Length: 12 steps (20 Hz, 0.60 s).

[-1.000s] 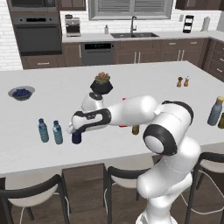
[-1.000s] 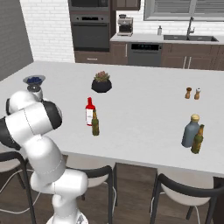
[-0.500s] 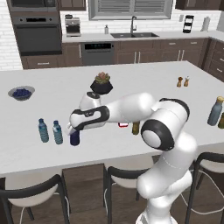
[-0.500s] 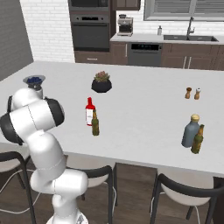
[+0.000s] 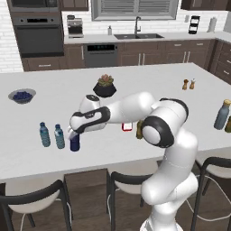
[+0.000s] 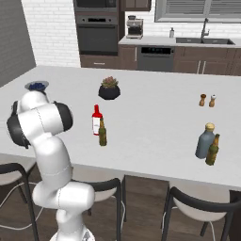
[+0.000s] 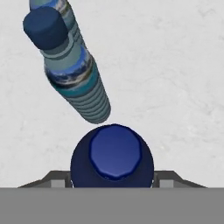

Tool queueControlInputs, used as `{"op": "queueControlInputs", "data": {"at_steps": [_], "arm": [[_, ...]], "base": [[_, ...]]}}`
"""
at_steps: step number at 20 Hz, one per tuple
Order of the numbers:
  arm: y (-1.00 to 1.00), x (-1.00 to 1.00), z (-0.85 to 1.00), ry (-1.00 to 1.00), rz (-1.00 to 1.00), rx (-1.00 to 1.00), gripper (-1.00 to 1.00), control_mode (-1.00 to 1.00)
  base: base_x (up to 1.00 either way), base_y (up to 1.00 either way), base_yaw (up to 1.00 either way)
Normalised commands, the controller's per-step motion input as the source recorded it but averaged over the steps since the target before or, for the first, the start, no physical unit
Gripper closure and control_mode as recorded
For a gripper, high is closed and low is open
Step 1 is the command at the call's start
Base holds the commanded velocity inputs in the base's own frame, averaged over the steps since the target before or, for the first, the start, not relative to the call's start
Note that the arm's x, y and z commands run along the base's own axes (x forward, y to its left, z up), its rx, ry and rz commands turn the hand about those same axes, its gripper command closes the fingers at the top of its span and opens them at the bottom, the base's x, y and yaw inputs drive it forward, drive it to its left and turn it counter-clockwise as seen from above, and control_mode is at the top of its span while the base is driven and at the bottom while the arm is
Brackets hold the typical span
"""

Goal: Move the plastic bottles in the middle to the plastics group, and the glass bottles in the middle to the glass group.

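Observation:
The navy plastic bottle (image 5: 75,142) stands upright at the counter's near left, just right of two pale blue water bottles (image 5: 59,136) (image 5: 44,134). My gripper (image 5: 74,134) comes down over it, shut on its sides. In the hand view the navy bottle (image 7: 112,157) sits between the fingertips (image 7: 168,178), with a water bottle (image 7: 74,70) close beyond it. The red flask bottle (image 6: 96,121) and the slim brown bottle (image 6: 102,132) stand mid-counter, partly behind my arm in the left base view. The grey-blue bottle (image 6: 205,140) and the olive-brown bottle (image 6: 213,149) stand at the right.
A potted plant (image 6: 109,89) sits behind the middle bottles. A bowl of blue berries (image 5: 21,95) is at the far left, and salt and pepper shakers (image 6: 207,100) at the far right. Chairs line the counter's near edge.
My hand has edged slightly left with the navy bottle, closer to the two water bottles. The other bottles have not moved.

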Motion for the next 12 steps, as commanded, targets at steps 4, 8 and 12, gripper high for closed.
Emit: {"op": "queueControlInputs", "data": {"at_steps": [4, 8, 12], "arm": [[0.01, 0.29, 0.00, 0.00, 0.00, -0.04, 1.00, -1.00], [0.04, 0.31, -0.09, 0.00, 0.00, -0.01, 1.00, -1.00], [0.17, 0.30, -0.16, 0.00, 0.00, 0.00, 1.00, -1.00]], "base": [[0.00, 0.00, 0.00], [0.00, 0.00, 0.00], [0.00, 0.00, 0.00]]}}
